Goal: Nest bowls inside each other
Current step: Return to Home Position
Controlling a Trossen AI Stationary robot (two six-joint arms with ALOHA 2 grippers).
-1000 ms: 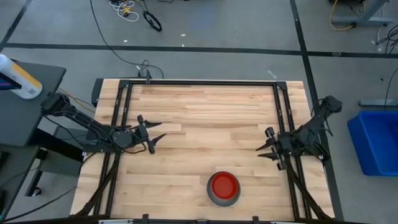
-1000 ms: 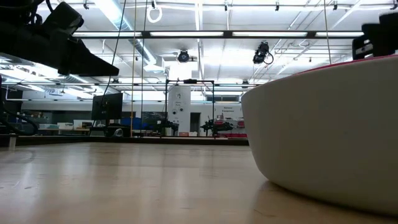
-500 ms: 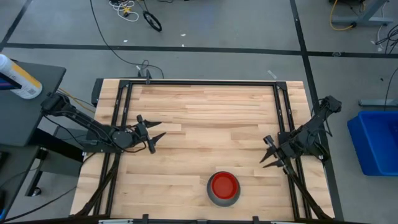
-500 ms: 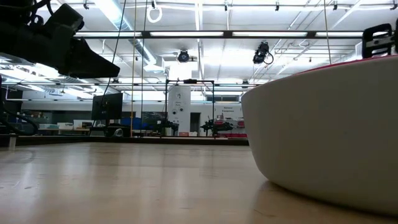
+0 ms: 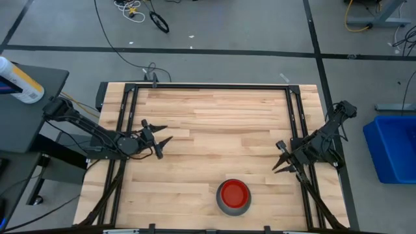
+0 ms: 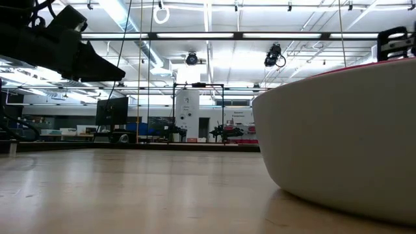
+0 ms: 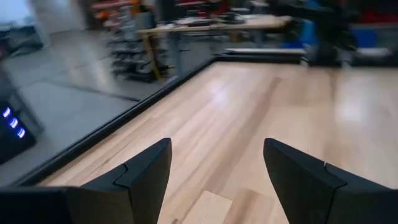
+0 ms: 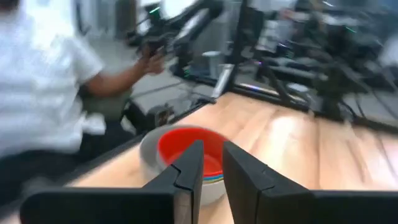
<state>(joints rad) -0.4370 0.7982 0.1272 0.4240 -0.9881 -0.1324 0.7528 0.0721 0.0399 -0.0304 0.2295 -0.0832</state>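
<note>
Red bowl (image 5: 233, 193) fills grey bowl (image 6: 338, 143), others mostly hidden.

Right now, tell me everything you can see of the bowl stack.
The bowl stack sits upright on the table, near its edge at the high view's bottom, right of centre. A pale grey bowl, seemingly plastic, holds the rest; a red bowl lies on top, a light blue rim peeking beneath. Nothing else touches it.

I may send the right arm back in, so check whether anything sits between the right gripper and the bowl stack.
Nothing visible does. Only bare table lies between the right gripper and the bowl stack, red bowl uppermost. The left gripper waits across the table.
</note>
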